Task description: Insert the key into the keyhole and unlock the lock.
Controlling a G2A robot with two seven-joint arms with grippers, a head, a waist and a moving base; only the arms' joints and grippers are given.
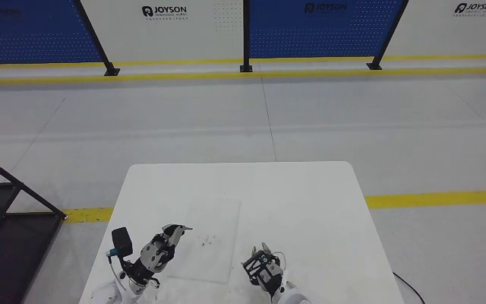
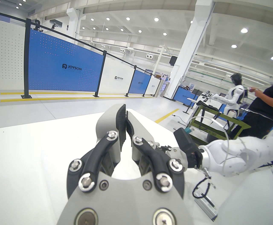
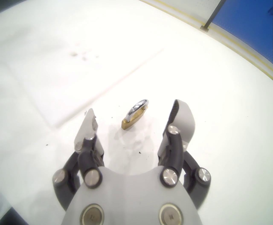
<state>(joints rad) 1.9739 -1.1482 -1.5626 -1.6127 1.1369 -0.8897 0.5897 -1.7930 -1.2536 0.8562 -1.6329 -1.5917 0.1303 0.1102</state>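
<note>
White bench (image 1: 304, 197): small brass padlock with silver shackle (image 3: 134, 120) sits between the spread fingers of the right hand (image 3: 134, 108), bench 5 o'clock. Left hand (image 2: 125, 121) at 7 o'clock, closed, pads pressed together.

White table (image 1: 304, 197); grey floor (image 1: 342, 121), yellow lines (image 1: 425, 200). Blue and white barrier panels (image 1: 319, 26). Ceiling spotlights (image 2: 156, 19); black frame (image 1: 23, 197), possibly a rack.

A white rectangular worktop (image 1: 304, 197) fills the lower middle of the frame; the left gripper (image 1: 181, 229) sits lower left, the right gripper (image 1: 258, 257) lower centre, well apart.
</note>
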